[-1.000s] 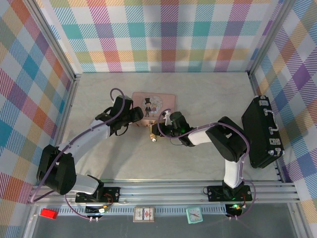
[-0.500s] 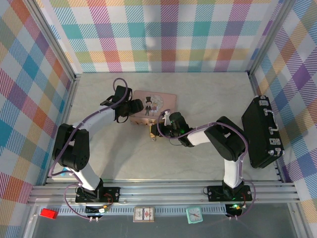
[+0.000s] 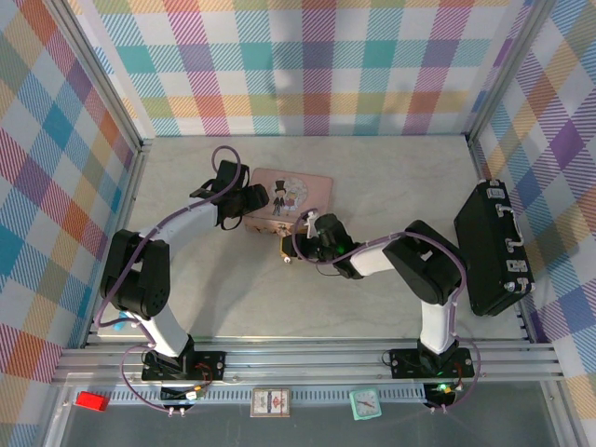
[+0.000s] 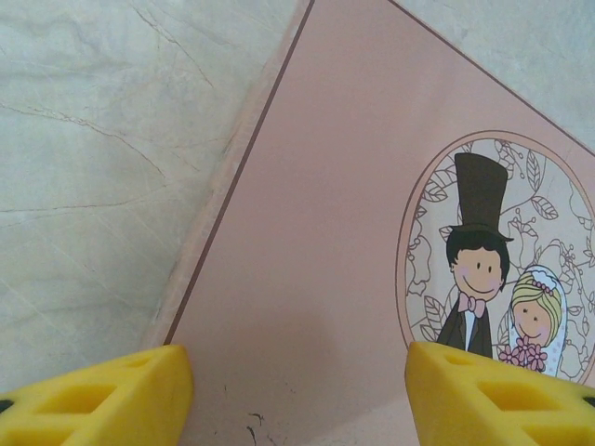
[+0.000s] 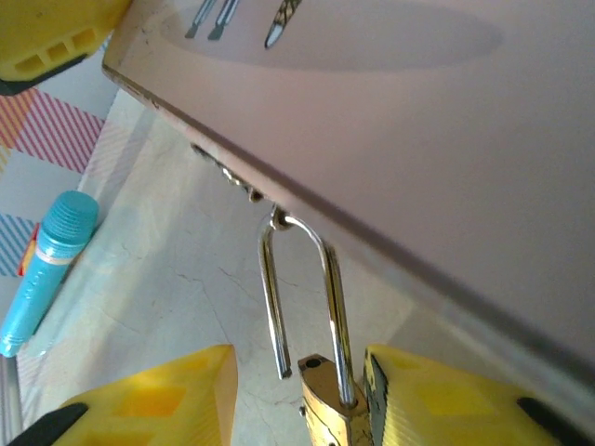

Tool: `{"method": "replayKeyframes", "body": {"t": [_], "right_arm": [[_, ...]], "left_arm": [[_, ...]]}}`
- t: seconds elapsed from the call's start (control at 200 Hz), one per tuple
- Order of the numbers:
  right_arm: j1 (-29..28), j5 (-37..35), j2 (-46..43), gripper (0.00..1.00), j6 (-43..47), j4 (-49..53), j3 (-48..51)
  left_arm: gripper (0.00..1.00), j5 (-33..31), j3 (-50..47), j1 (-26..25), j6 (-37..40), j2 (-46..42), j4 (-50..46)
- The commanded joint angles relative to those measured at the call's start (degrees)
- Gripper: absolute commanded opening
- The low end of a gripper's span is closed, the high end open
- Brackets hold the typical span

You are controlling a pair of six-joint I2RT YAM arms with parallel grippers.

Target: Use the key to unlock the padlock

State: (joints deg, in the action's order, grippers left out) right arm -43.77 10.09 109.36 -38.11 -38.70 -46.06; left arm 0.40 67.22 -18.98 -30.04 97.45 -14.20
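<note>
- Brass-gold padlock [image 5: 330, 413] hangs by its thin silvery shackle [image 5: 299, 279] from a small hasp on the front edge of the pink tin [image 5: 418, 139]. In the top view the padlock [image 3: 289, 250] sits just off the tin's [image 3: 303, 186] near edge, low over the pale marbled table [image 3: 391, 177].
- Shackle: right leg enters the lock body. The left leg's end shows just beside the body's top corner; whether it is seated cannot be told.
- Right gripper [image 5: 299, 353]: jaws partly apart, straddling the lock body. The body lies against the right-hand yellow finger [image 5: 446, 400]; a clear gap separates it from the other finger [image 5: 149, 400]. No clamp on the lock is seen. In the top view this gripper [image 3: 300, 244] is at the tin's near edge.
- Left gripper [image 4: 297, 358]: jaws wide apart, nothing between them, poised over the tin's lid [image 4: 325, 232] near its left edge, beside the cartoon couple. The top view places it [image 3: 247, 207] at the tin's left end; contact with the lid cannot be told.
- Blue microphone lies on the table, apart from the tin.
- Black case [image 3: 494, 247] lies at the table's right side, well apart.
</note>
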Motion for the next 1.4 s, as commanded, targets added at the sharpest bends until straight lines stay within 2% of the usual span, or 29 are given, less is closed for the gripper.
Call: {"method": "replayKeyframes", "body": {"t": [0.0, 0.135, 0.475, 0.6, 0.85, 1.01, 1.21, 1.395], "right_arm": [[-1.26, -4.03, -0.22, 0.42, 0.33, 9.77, 2.8], [-2.76, -8.17, -1.34, 0.44, 3.45, 13.25, 1.3], [-2.87, -7.69, 2.88, 0.44, 5.0, 18.22, -4.24], [-2.88, -7.58, 4.41, 0.41, 5.02, 21.14, -6.73], [-2.89, -5.78, 3.12, 0.33, 5.46, 18.37, -4.68], [-2.89, -3.26, 2.02, 0.39, 6.34, 17.11, -3.13], [-3.32, -4.8, 0.99, 0.39, 6.3, 22.17, -3.85], [-3.43, -6.46, 2.38, 0.31, 5.93, 25.61, -6.16]], "left_arm": [[0.63, -0.68, -3.14, 0.44, -1.55, 3.4, -2.5], [0.62, -0.27, -3.28, 0.44, -1.94, 3.65, -2.24], [0.61, 0.25, -4.36, 0.44, -2.56, 2.72, -2.2], [0.61, 0.39, -4.81, 0.44, -2.94, 2.44, -2.24], [0.61, -1.45, -4.57, 0.44, -2.74, 1.8, -2.6], [0.6, -1.71, -4.28, 0.44, -2.83, 1.89, -2.93], [0.6, -2.14, -4.12, 0.51, -2.96, 1.79, -3.07], [0.6, -1.83, -4.2, 0.46, -3.35, 1.9, -2.77]]}}
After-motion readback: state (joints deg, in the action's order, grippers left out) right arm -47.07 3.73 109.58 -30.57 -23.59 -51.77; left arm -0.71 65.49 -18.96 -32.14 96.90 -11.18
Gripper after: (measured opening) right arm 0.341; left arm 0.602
